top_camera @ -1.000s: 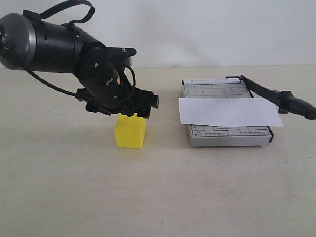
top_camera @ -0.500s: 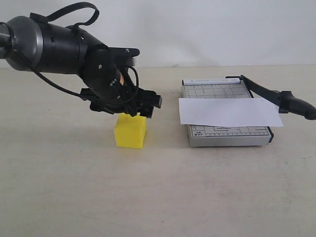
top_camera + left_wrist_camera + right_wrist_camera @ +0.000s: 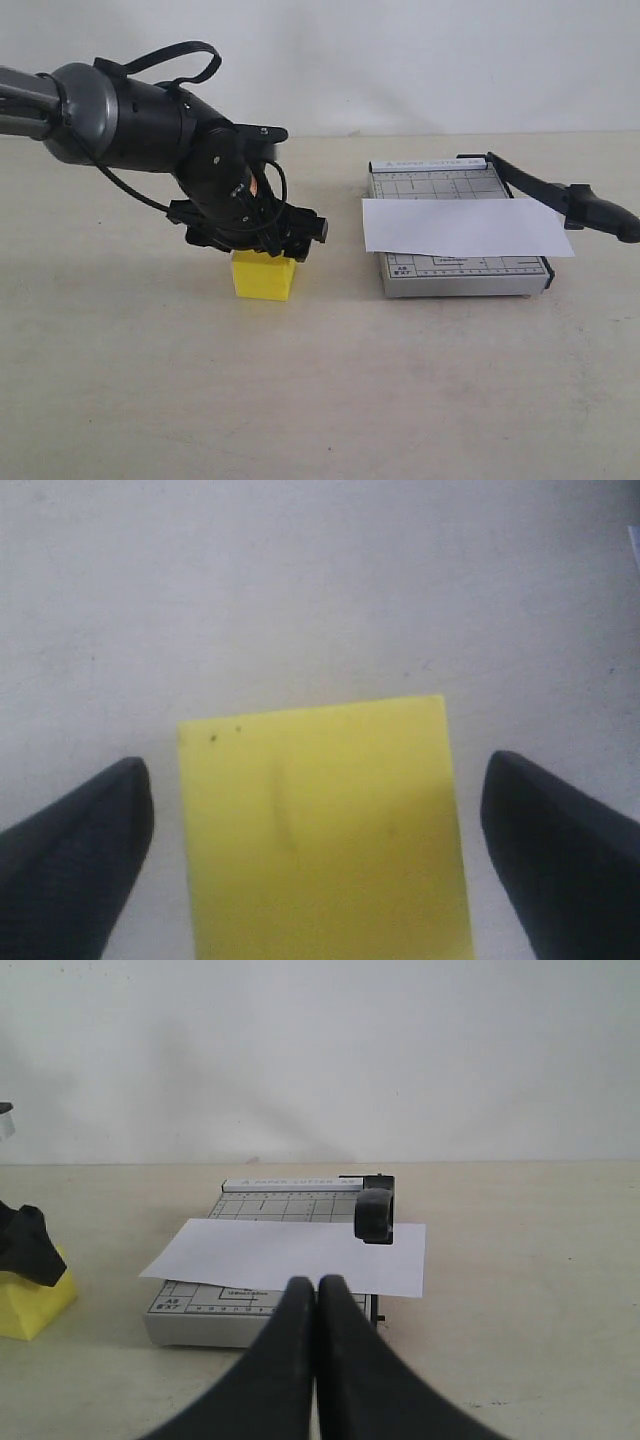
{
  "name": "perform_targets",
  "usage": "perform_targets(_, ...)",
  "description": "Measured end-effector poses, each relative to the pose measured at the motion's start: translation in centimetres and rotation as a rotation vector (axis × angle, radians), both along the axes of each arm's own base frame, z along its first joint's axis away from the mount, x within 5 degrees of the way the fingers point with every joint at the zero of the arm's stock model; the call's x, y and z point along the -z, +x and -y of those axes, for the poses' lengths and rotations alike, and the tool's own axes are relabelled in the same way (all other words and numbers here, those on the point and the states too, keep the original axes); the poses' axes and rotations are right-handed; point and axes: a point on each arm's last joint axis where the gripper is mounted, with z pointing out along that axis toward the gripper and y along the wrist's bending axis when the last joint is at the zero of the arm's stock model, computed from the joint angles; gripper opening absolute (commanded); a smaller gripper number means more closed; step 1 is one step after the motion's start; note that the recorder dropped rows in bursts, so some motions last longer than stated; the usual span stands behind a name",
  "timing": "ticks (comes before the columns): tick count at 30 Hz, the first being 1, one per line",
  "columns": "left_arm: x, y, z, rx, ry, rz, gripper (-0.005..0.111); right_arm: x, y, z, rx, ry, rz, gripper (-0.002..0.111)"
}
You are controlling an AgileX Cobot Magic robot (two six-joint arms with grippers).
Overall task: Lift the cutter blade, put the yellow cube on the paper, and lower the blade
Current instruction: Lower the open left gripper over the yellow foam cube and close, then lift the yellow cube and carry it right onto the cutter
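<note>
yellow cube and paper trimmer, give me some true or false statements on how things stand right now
1. The small bright yellow cube sits on the table, away from the grey gridded trimmer base. True.
2. The left gripper is shut on the cube. False: its fingers stand open on either side, gaps showing in the left wrist view.
3. The right gripper is shut and holds nothing. True.
4. The plain white paper sheet lies on the bare table. False: it lies across the trimmer base.
5. The right gripper grips the black cutter blade handle. False: it is apart from it.
</note>
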Motion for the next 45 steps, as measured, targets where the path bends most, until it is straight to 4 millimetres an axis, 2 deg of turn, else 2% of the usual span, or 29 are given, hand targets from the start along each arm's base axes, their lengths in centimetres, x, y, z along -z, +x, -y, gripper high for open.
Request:
perform_targets(11, 0.4, 0.1, 0.0, 0.011, 0.016, 0.000, 0.083, 0.0, 0.0, 0.0, 0.000, 0.000, 0.000, 0.000)
perform_targets(19, 2.0, 0.1, 0.0, 0.011, 0.041, -0.034, 0.083, 0.0, 0.0, 0.0, 0.000, 0.000, 0.000, 0.000)
perform_targets(22, 2.1, 0.1, 0.0, 0.011, 0.042, -0.035, 0.072, 0.0, 0.0, 0.0, 0.000, 0.000, 0.000, 0.000)
perform_targets(24, 1.9, 0.3, 0.1, 0.011, 0.037, -0.028, 0.055, 0.0, 0.0, 0.0, 0.000, 0.000, 0.000, 0.000)
perform_targets(27, 1.3, 0.6, 0.3, 0.008, 0.031, -0.018, 0.025, 0.0, 0.0, 0.0, 0.000, 0.000, 0.000, 0.000)
perform_targets(30, 0.5, 1.1, 0.5, 0.001, 0.028, -0.012, 0.005, 0.0, 0.0, 0.0, 0.000, 0.000, 0.000, 0.000)
perform_targets(38, -3.4, 1.7, 2.9, 0.136, 0.093, 0.025, 0.004, 0.0, 0.0, 0.0, 0.000, 0.000, 0.000, 0.000)
perform_targets(45, -8.0, 0.6, 6.7, 0.348, 0.113, 0.146, 0.004, 0.0, 0.0, 0.0, 0.000, 0.000, 0.000, 0.000)
